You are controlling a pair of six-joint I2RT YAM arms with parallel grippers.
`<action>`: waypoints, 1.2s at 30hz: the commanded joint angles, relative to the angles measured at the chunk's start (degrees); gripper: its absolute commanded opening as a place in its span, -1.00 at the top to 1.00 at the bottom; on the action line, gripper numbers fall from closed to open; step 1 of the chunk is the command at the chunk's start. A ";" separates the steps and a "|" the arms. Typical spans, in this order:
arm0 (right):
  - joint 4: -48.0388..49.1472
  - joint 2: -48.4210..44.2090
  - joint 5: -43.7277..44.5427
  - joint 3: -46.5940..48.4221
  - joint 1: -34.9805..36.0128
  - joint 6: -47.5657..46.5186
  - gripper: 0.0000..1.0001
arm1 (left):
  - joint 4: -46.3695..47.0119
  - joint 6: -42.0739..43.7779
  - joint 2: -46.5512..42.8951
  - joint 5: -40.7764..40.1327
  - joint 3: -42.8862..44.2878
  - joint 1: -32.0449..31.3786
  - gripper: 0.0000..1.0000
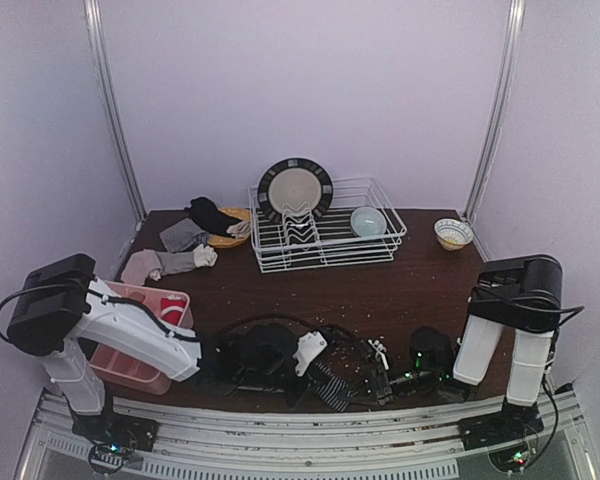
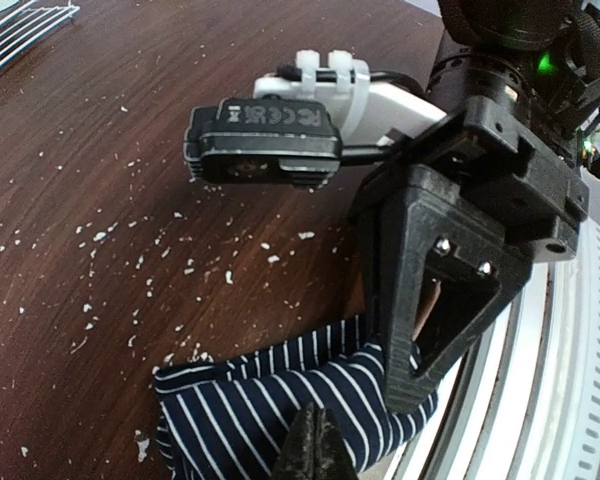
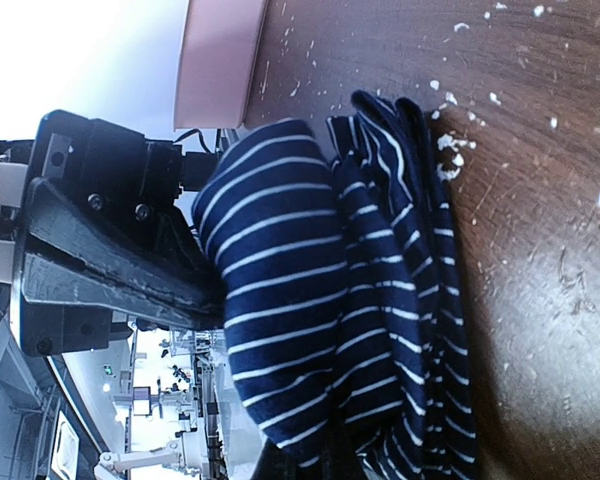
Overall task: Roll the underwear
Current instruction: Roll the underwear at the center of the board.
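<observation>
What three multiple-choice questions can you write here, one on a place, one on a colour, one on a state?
1. The striped underwear lies at the table's: A far edge; B near edge; C far left corner.
2. The tray is: A pink; B green; C blue.
3. The left tool is: A wide open; B shut on the underwear; C out of view.
Answers: B, the top view shows it at the front; A, its walls are pink; B, its tips meet on the stripes.
</observation>
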 commanded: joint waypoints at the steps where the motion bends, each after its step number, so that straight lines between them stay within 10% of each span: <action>1: -15.12 3.00 3.55 -1.75 -0.45 -2.75 0.92 | -3.67 -2.03 4.35 0.30 2.74 2.26 1.00; 9: -20.38 -6.79 8.05 -3.13 0.68 -4.08 0.20 | -8.58 -3.27 10.10 -0.27 7.06 3.45 1.00; 18: -58.55 -35.20 22.00 2.14 5.33 -15.53 -0.11 | -10.45 -4.04 13.22 -0.82 9.00 3.64 1.00; 25: -81.51 -51.77 32.98 9.53 9.92 -22.23 0.00 | -9.55 -5.17 14.29 -0.33 8.88 3.68 1.00; 36: -68.91 -38.60 36.26 12.83 13.46 -22.10 0.44 | -8.02 -7.64 13.77 -0.21 7.09 3.63 1.00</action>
